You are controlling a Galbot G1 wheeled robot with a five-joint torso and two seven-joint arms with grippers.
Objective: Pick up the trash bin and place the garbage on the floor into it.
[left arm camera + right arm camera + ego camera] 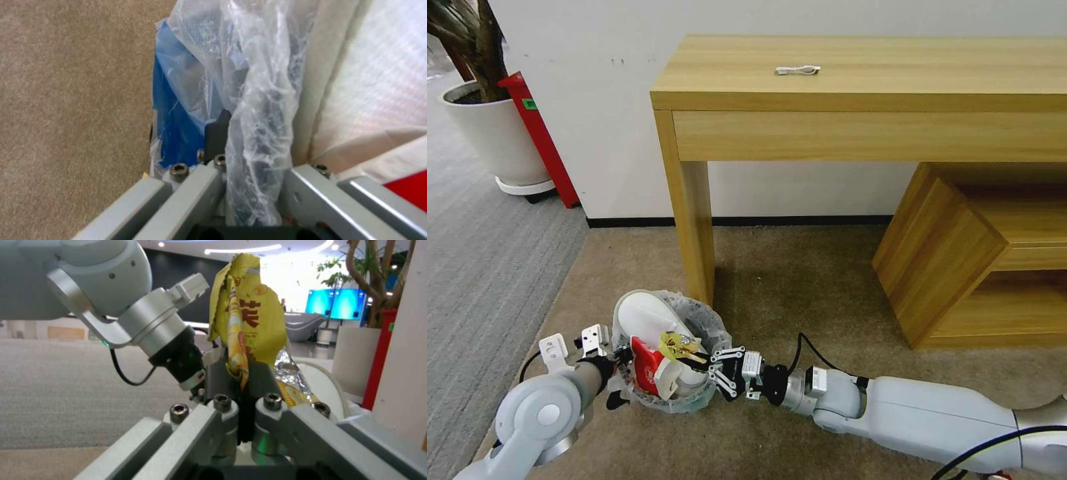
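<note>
Head view, lower left of the frame: the left arm reaches in from the bottom corner, elbow bent, and its left pincer (pixel 617 373) sits at the left rim of the trash bin (pixel 710 320). The left wrist view shows this pincer's fingers (pixel 217 136) closed on the bin's wall, one dark pad outside, the crinkled plastic liner (pixel 262 110) bunched between them, and the blue base (pixel 171 130) beyond.

The bin stands on the floor (pixel 800 280), a beige-brown carpet, just in front of the leg of the wooden surface (pixel 854 73), low and left of centre. It is small and round, its translucent white liner folded over the rim. It is heaped full: a white slipper (pixel 640 313) stands up at the back, and a red-and-white carton (pixel 650 373) lies toward the front.

To the right, the right arm stretches almost level along the bottom of the frame, wrist pointing left. The right pincer (pixel 706 360) hovers over the bin's right rim, clamped on a crumpled yellow wrapper (pixel 677 345). In the right wrist view the dark pads (pixel 218 380) pinch the wrapper (pixel 247 316), which stands upright with foil showing at its side.
</note>
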